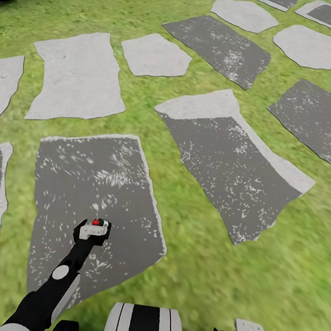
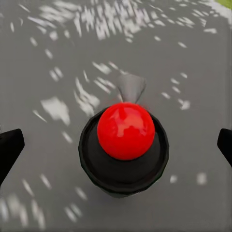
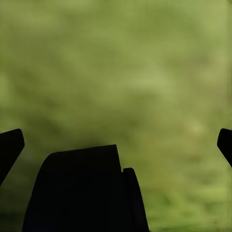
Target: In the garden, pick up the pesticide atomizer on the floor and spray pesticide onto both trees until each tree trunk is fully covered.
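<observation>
Directly below my left gripper (image 2: 116, 145), fingers spread wide, stands the red-knobbed atomizer (image 2: 125, 131) on a dark paving slab (image 1: 80, 175); not grasped yet, no spraying begun.

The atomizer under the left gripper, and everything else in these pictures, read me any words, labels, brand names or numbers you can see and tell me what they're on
None: no readable text in any view.
The atomizer shows a plain red ball top on a black body, no label visible.
The stone slabs, the grass and the left gripper carry no markings.
</observation>
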Motion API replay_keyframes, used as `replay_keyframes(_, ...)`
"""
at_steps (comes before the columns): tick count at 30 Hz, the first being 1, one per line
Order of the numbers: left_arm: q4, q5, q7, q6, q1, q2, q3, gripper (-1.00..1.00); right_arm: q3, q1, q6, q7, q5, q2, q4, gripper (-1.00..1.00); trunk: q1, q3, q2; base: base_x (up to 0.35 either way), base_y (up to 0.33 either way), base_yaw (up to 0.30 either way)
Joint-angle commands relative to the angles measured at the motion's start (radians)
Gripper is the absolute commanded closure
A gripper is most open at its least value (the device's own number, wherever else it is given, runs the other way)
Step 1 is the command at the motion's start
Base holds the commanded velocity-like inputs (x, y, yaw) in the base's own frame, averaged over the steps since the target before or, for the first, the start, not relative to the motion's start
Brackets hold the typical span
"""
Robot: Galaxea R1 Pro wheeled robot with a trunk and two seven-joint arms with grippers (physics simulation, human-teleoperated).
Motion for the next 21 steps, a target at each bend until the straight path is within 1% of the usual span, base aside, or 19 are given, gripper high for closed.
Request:
replay_keyframes(1,0.000,0.000,0.000,0.000,0.000,0.000,0.000,-1.00,0.000,0.000,0.000,0.000,0.000,0.000,0.000,-1.00,0.000,0.000,0.000,-0.022,0.000,0.000)
replay_keyframes(7,0.000,0.000,0.000,0.000,0.000,0.000,0.000,-1.00,0.000,0.000,0.000,0.000,0.000,0.000,0.000,-1.00,0.000,0.000,0.000,-0.096,0.000,0.000)
replay_keyframes(21,0.000,0.001,0.000,0.001,0.000,0.000,0.000,-1.00,0.000,0.000,-0.001,0.000,0.000,0.000,0.000,-1.00,0.000,0.000,0.000,-0.003,0.000,0.000)
